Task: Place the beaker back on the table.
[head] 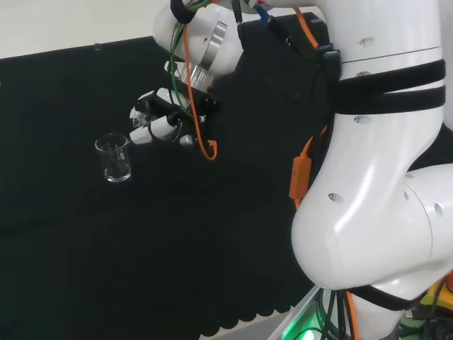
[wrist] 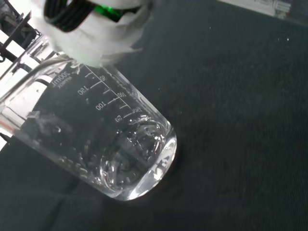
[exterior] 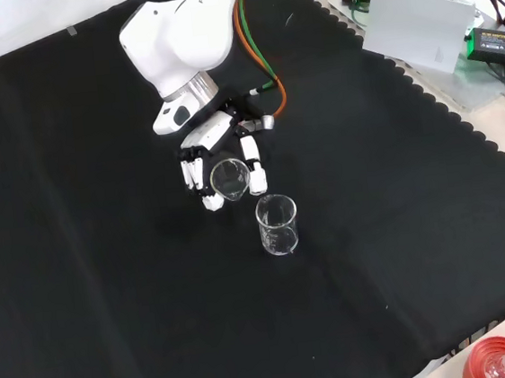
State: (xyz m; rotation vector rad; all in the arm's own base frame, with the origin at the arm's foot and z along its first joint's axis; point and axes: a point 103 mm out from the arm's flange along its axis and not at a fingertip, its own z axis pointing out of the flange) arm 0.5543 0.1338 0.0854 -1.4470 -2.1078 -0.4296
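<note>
The hand [exterior: 213, 133] has its fingers curled round the beaker [exterior: 230, 179] over the middle of the table [exterior: 106, 258], well in from every edge. The beaker is tilted, long axis leaning, mouth up and base toward the cloth. Lowered like this, it could land on its base's edge and topple on release, or knock the second beaker [exterior: 277, 225] standing just beside it.

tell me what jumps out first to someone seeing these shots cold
The black and white hand at the middle of the black cloth, its fingers curled round a clear glass beaker. In the front view a second clear beaker stands upright on the cloth just below it. The arm's big white links loom at the head view's right.
</note>
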